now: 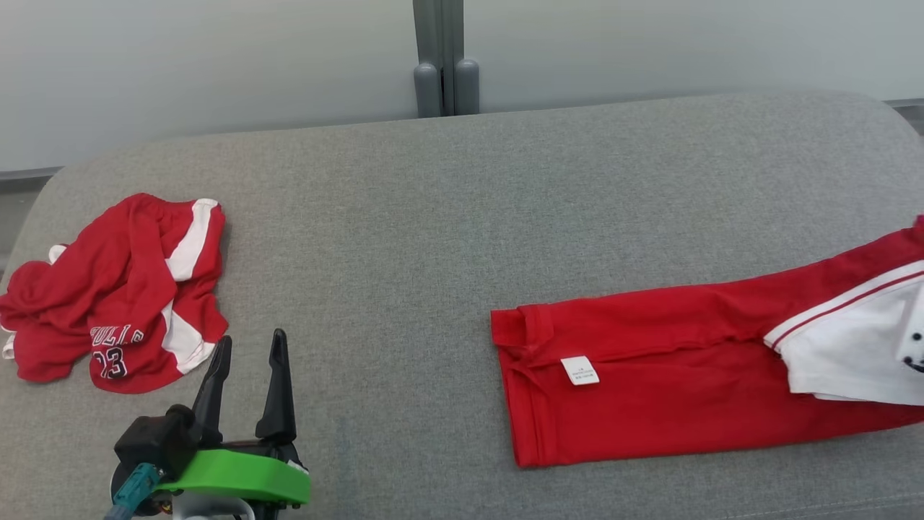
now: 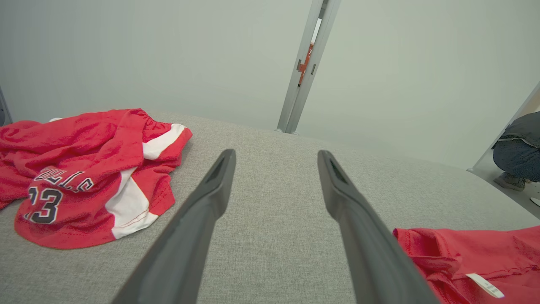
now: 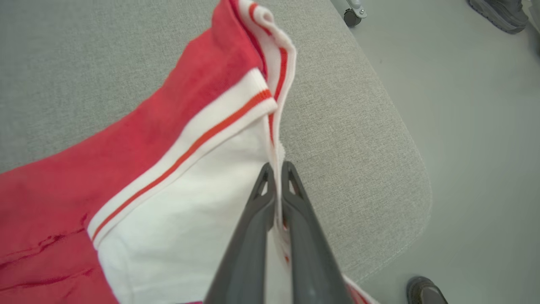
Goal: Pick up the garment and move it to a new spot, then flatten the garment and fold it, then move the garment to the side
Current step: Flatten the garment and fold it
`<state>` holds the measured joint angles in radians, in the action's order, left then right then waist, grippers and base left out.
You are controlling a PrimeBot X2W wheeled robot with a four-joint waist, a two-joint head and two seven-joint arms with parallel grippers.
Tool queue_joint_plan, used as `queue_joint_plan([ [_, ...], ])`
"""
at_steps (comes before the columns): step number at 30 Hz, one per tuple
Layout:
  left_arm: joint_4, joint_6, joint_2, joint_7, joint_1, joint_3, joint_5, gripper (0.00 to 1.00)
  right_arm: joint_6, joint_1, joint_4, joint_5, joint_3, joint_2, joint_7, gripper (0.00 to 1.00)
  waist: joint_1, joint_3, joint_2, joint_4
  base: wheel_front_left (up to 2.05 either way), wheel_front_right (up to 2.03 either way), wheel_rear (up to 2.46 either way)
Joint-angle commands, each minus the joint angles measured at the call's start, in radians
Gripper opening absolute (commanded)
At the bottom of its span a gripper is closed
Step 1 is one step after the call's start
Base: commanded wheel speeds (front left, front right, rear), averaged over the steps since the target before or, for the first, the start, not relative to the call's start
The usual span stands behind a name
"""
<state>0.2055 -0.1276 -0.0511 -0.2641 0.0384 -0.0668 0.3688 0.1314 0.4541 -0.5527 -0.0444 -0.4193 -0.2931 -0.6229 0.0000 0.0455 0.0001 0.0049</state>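
Red shirt (image 1: 671,375) lies on the right part of the grey padded counter (image 1: 447,217), laid out long and fairly flat, and runs off the head view's right edge. We see a white tag (image 1: 580,370) near its folded red end, which points toward the counter's middle. The far end is white, with a red-striped trim.

Left fingers (image 1: 213,383) sit at the lower left of the head view, spread wide and holding nothing. In the left wrist view they (image 2: 202,219) are well above bare counter, aimed at the back wall. The shirt's tag end (image 2: 485,257) is well to the right of the right-hand finger, and they don't touch. A crumpled red "23" jersey (image 1: 123,289) is near the left finger, apart from it.

Right fingers (image 3: 257,228) are pressed together, pinching the shirt's (image 3: 168,139) white striped edge. We see that edge standing up between the tips, close to the counter's rounded corner (image 3: 396,177). The rest of the shirt spreads left of the fingers. A shoe (image 3: 424,291) is on the floor beside them.
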Motion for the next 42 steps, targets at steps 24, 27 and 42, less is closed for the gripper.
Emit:
queue_joint_plan([
  [24,0.035,-0.004,-0.001,0.000,-0.038,-0.033,-0.011,1.00,0.000,-0.115,0.147,0.418,0.614,0.242,-0.070,0.00,0.0000,-0.049,-0.0001,0.067,0.00,0.00,0.00],
  [27,0.038,-0.004,-0.002,0.000,-0.034,-0.040,-0.010,1.00,0.000,-0.087,0.099,0.480,0.665,0.243,-0.020,0.00,0.0000,-0.049,-0.0001,0.084,0.00,0.00,0.00],
  [42,0.045,-0.004,-0.003,0.000,-0.023,-0.048,-0.002,1.00,0.000,0.020,-0.106,0.661,0.721,0.241,0.216,1.00,0.0000,-0.049,-0.0001,0.118,0.00,0.00,0.00],
])
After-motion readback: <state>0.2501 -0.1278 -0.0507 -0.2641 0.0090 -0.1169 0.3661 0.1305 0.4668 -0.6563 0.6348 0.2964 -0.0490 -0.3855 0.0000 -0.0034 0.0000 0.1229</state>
